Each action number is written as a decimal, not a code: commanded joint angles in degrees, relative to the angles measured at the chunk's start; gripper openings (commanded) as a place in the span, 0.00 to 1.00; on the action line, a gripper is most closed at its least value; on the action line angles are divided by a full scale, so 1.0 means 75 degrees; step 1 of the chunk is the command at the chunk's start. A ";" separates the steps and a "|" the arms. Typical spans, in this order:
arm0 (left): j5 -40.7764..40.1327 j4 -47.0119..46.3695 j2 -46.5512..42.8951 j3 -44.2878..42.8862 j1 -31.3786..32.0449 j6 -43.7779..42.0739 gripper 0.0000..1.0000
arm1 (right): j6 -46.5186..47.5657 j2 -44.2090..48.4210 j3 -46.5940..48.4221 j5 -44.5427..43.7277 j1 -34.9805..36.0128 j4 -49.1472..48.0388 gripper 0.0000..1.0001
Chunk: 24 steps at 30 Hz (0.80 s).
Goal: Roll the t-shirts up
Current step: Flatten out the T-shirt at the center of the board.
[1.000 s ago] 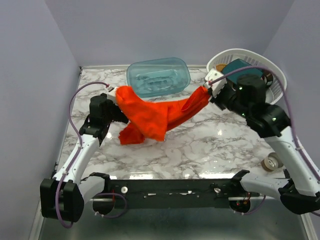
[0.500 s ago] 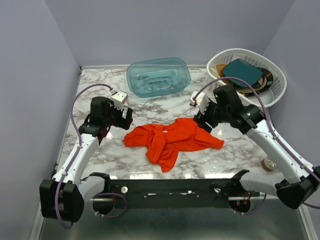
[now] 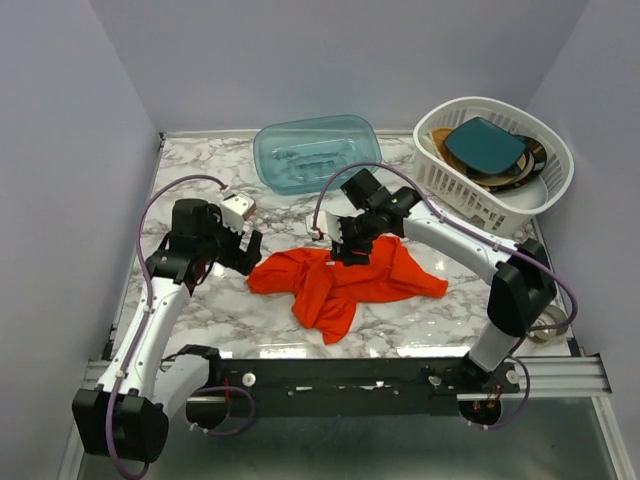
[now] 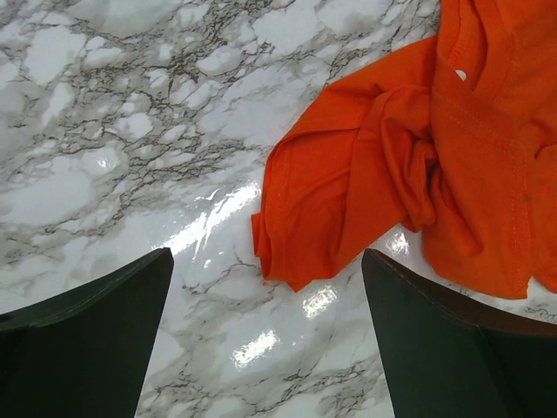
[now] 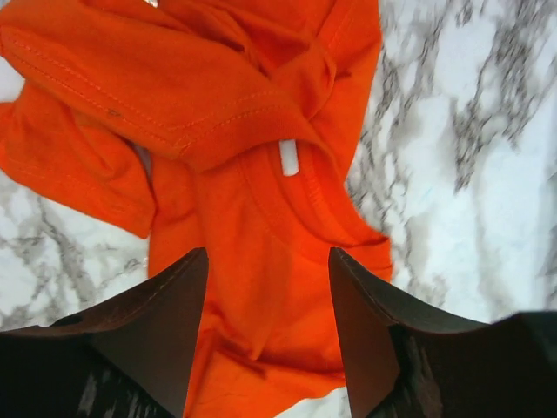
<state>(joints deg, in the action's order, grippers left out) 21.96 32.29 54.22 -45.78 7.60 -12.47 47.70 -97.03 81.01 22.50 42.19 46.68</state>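
The orange-red t-shirt (image 3: 345, 281) lies crumpled on the marble table (image 3: 440, 310), in the middle toward the front. My left gripper (image 3: 246, 251) hovers just left of the shirt's left edge. In the left wrist view the left gripper (image 4: 265, 348) is open over bare marble, and the t-shirt (image 4: 418, 165) lies just ahead of its fingers (image 4: 87, 335). My right gripper (image 3: 351, 250) hangs over the shirt's far edge. In the right wrist view the right gripper (image 5: 268, 340) is open above the t-shirt (image 5: 261, 261), near the collar and its white tag (image 5: 289, 157). It grips nothing.
A translucent teal tub (image 3: 317, 152) stands at the back centre. A white laundry-style basket (image 3: 455, 185) holding dishes sits at the back right. Purple walls close in the table on the left, back and right.
A second ago the shirt hung stretched in the air from the shut right gripper. It has dropped flat onto the table. The right gripper opened and swung left over it. The left arm barely moved.
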 commanded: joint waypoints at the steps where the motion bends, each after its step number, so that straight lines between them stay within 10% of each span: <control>1: -0.0231 0.0991 -0.0384 -0.0611 -0.0227 -0.0471 0.98 | 0.2203 -0.0140 0.0285 0.0468 0.0596 -0.0176 0.68; 14: 0.0260 0.1003 -0.0373 -0.1009 -0.1282 0.1639 0.99 | 0.4374 -0.0620 -0.0982 0.0598 0.1862 -0.1312 0.66; 24: 0.0155 0.1026 -0.0596 -0.0810 -0.1434 0.1557 0.99 | 0.4772 -0.1101 -0.1134 0.0024 0.1874 -0.1806 0.39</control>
<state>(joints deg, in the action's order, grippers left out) 21.71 39.33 50.83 -52.03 -2.31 -1.65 80.68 -104.36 73.21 24.60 56.07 35.38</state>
